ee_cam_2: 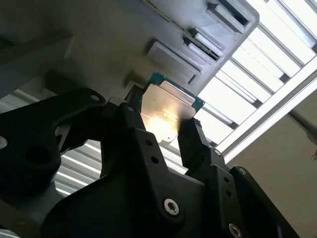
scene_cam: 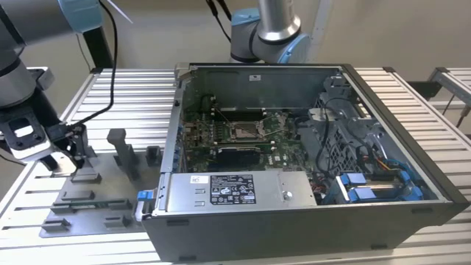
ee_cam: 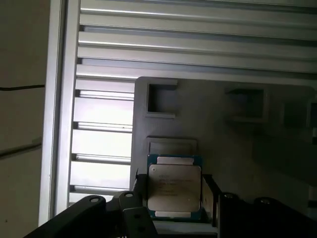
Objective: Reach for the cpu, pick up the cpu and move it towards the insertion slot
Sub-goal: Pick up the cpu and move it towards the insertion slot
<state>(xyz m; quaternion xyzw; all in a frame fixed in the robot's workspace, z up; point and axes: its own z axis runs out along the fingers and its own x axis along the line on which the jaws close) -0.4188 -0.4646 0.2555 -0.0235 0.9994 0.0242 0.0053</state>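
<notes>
Exterior view: the arm's end effector (scene_cam: 66, 165) hangs low over a grey fixture plate (scene_cam: 88, 212) that lies on the slatted table (scene_cam: 132, 94). The open computer case (scene_cam: 294, 221) stands beside the plate, toward the exterior view's right of the end effector. The insertion slot (scene_cam: 246, 130), a square socket with a shiny frame on the green board inside the case, lies well apart from the end effector, with the case wall between them. The cpu is too small to make out at this range. Second wrist view: the cpu (ee_cam_2: 168, 106), its metal top catching the light, sits between the two black fingers (ee_cam_2: 193, 141) of the end effector (ee_cam_2: 166, 126). The fingers meet its two opposite edges, and the fixture plate (ee_cam_2: 124, 39) and the table slats (ee_cam_2: 277, 64) lie beyond it. First wrist view: the same hold shows from above. The cpu (ee_cam: 174, 183) is bracketed on both sides by the fingers (ee_cam: 208, 191) of the end effector (ee_cam: 174, 198), with no clear gap at either edge, so the end effector reads as closed on the chip. A pale rectangular seat on the fixture plate (ee_cam: 223, 129) shows just past the cpu, with the table (ee_cam: 198, 44) beyond that. The chip has cleared its seat. Judged progress: the reach is complete and the grasp appears made. The cpu is lifted clear of the plate, but the carry toward the insertion slot is not yet under way, since the end effector is over the plate and outside the case.
</notes>
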